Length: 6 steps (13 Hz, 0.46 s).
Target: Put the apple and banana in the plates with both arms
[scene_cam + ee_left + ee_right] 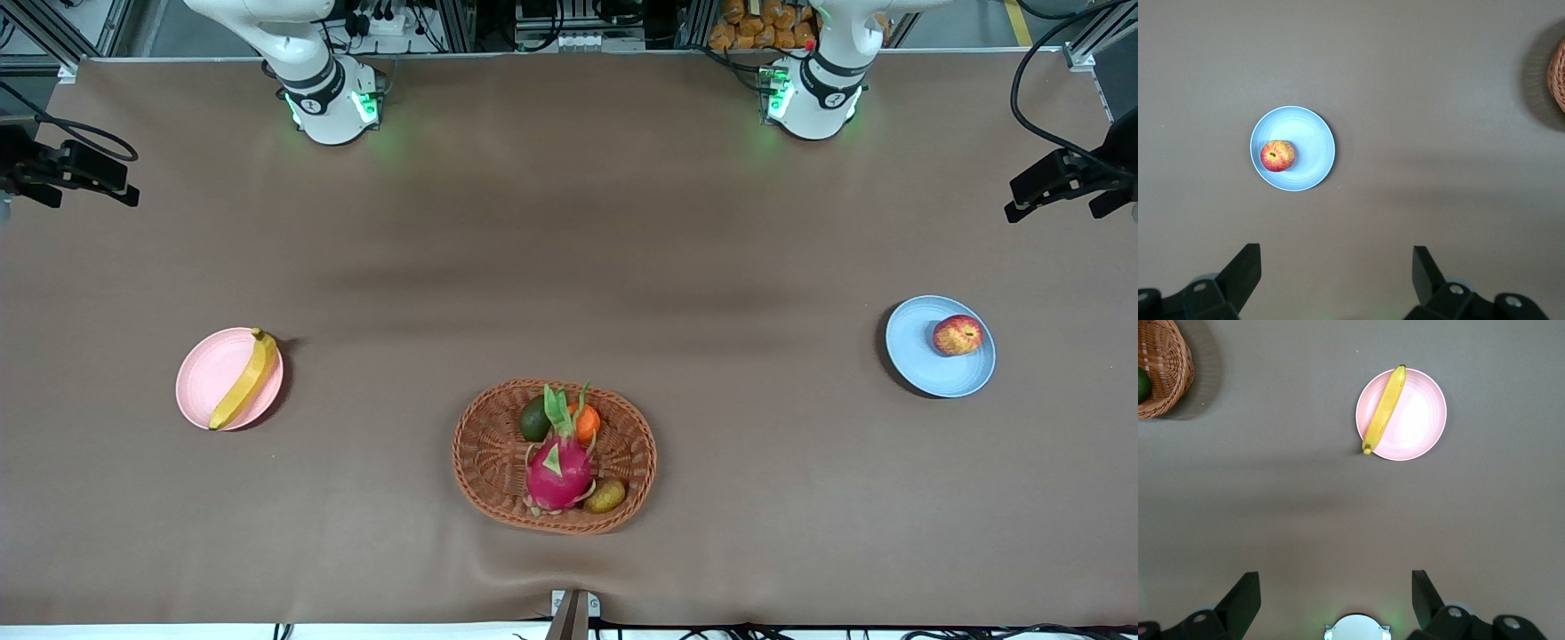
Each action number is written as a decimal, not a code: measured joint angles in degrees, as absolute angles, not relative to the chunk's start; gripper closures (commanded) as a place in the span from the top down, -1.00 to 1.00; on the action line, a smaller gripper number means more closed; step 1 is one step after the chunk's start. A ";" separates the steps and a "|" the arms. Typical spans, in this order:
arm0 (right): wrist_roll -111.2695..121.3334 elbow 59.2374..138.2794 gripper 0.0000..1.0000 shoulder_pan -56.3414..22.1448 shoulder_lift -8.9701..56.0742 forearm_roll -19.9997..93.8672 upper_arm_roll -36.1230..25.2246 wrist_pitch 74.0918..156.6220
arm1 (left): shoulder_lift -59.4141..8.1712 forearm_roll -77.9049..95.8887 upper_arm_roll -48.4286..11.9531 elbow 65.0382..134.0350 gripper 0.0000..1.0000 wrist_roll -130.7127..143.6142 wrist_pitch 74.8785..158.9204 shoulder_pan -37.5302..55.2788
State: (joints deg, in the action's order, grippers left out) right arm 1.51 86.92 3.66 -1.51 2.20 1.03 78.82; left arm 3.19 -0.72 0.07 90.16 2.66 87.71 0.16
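Note:
The red and yellow apple (957,335) lies in the light blue plate (925,364) toward the left arm's end of the table; both show in the left wrist view, apple (1277,155) in plate (1311,147). The yellow banana (244,380) lies across the pale pink plate (203,373) toward the right arm's end; both show in the right wrist view, banana (1384,409) on plate (1418,413). The left gripper (1337,267) is open and empty, high above the table. The right gripper (1335,590) is open and empty, high above the table. Both grippers show in the front view.
An oval brown wicker basket (480,444) nearer the front camera holds a pink dragon fruit (558,471), an orange fruit (587,425), a green fruit (534,420) and a brownish fruit (605,496). The arm bases (329,98) (813,93) stand at the table's back edge.

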 measured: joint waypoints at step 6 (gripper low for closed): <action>1.50 86.70 1.00 3.66 -1.51 2.20 1.09 79.12 | 2.74 -0.72 0.06 90.15 1.00 2.66 87.71 0.15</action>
State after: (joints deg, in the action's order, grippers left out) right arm 1.50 86.70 3.66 -1.51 2.20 1.09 79.12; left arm 2.74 -0.72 0.06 90.15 2.66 87.71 0.15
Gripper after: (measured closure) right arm 0.000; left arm 0.000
